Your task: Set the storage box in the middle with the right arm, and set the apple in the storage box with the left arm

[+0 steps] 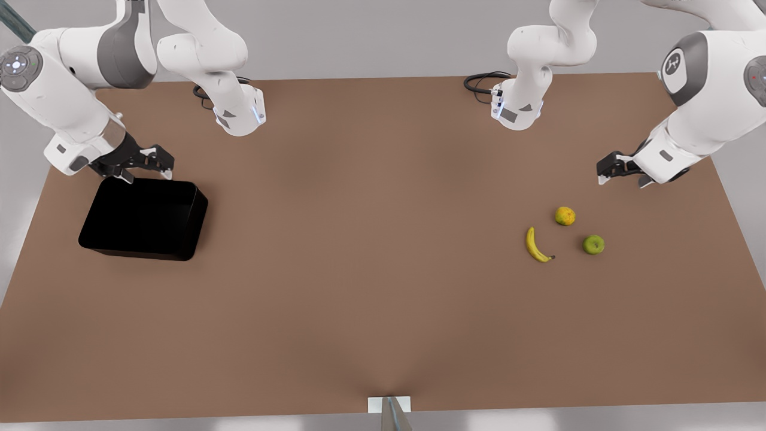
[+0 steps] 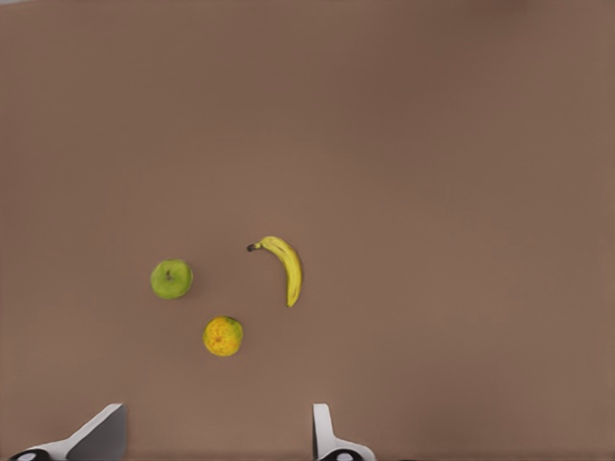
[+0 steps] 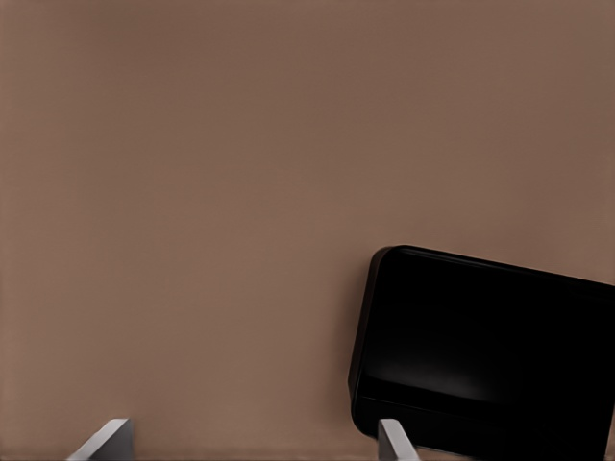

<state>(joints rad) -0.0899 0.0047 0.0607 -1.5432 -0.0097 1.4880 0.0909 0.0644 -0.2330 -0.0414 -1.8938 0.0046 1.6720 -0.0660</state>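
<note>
The glossy black storage box (image 1: 200, 218) sits on the brown table at the front view's left; in the right wrist view the box (image 3: 480, 355) lies just past one fingertip. My right gripper (image 1: 148, 173) hovers open over the box's far edge, fingers (image 3: 394, 444) spread wide and holding nothing. The small green apple (image 1: 593, 244) rests on the table at the front view's right, also seen as the apple (image 2: 171, 279) in the left wrist view. Above and behind the fruit, my left gripper (image 1: 619, 176) hangs open and empty, with its fingertips (image 2: 101, 437) wide apart.
A yellow-orange round fruit (image 1: 565, 215) and a banana (image 1: 535, 245) lie close beside the apple. Both arm bases (image 1: 239, 114) (image 1: 517, 108) with black cables stand at the table's far edge. A small white bracket (image 1: 389, 404) sits at the near edge.
</note>
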